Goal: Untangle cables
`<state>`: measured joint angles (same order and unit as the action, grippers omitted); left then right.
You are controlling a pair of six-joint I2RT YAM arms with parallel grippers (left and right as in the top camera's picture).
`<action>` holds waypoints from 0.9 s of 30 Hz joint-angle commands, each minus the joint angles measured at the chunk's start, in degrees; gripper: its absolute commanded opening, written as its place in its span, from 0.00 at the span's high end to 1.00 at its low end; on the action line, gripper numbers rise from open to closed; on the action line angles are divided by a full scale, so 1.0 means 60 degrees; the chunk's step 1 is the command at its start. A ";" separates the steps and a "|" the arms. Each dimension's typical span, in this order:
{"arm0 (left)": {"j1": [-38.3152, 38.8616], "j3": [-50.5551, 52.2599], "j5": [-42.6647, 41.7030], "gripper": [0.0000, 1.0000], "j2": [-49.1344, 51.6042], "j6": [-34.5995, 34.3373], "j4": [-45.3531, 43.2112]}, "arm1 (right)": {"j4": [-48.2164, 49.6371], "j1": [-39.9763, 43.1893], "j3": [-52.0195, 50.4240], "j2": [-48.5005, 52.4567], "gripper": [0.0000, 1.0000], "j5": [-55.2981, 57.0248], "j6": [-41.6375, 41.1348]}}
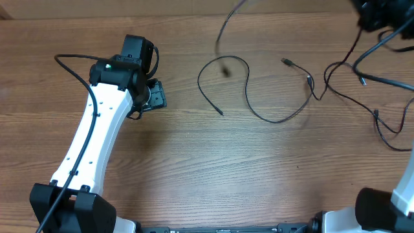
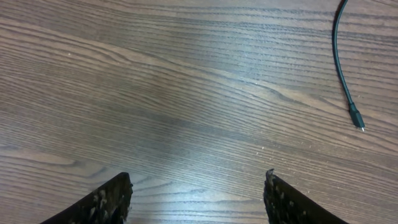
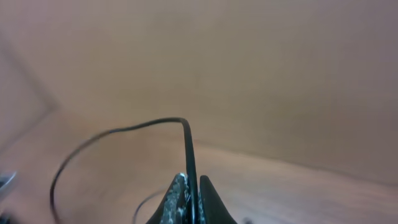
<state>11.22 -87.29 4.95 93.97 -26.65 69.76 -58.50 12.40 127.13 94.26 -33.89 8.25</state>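
Several thin black cables lie in loose loops on the wooden table. One cable [image 1: 248,84] curves through the middle, with a plug end [image 1: 220,112] near my left gripper. More cables [image 1: 381,123] tangle at the right. My left gripper [image 2: 198,186] is open and empty above bare wood, and the cable's plug end [image 2: 357,119] lies to its right. It also shows in the overhead view [image 1: 147,96]. My right gripper [image 3: 191,190] is shut on a black cable [image 3: 187,140] and holds it high at the far right [image 1: 377,16]. A blurred strand [image 1: 223,32] hangs in the air.
A small silvery plug [image 1: 286,61] lies right of centre. My left arm's white link [image 1: 97,136] crosses the left side of the table. My right arm's base [image 1: 394,200] sits at the bottom right corner.
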 commanded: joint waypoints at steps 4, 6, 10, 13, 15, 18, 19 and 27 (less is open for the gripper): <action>0.0007 0.0076 -0.0011 0.32 -0.0109 -0.0029 -0.0084 | 0.0841 0.0197 0.0204 -0.1064 0.96 0.2422 -0.1089; 0.0007 0.0076 -0.0011 0.32 -0.0109 -0.0029 -0.0127 | 0.1439 0.0197 0.0204 -0.1231 0.96 0.3075 -0.1089; 0.0007 0.0076 -0.0015 0.32 -0.0109 -0.0029 -0.0106 | 0.2390 0.0197 0.0204 -0.1443 0.96 0.4998 -0.1093; 0.0007 0.0076 -0.0015 0.32 -0.0109 -0.0029 -0.0113 | 0.2233 0.0197 0.0200 -0.1377 0.96 0.5963 -0.1093; 0.0007 0.0076 -0.0015 0.32 -0.0109 -0.0029 -0.0109 | 0.1898 0.0197 0.0197 -0.1235 0.96 0.6564 -0.1089; 0.0007 0.0076 -0.0018 0.32 -0.0109 -0.0029 -0.0106 | 0.1373 0.0208 0.0197 -0.0780 0.96 0.7956 -0.1093; 0.0007 0.0076 -0.0018 0.32 -0.0109 -0.0029 -0.0106 | 0.1242 0.0226 0.0189 -0.0550 0.96 0.8659 -0.1096; 0.0007 0.0076 -0.0018 0.32 -0.0109 -0.0029 0.0011 | 0.0572 0.0856 0.0189 0.1158 0.96 1.2149 -0.2557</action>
<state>11.22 -87.29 4.95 93.97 -26.65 69.60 -54.54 15.68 127.61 99.33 27.70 -1.10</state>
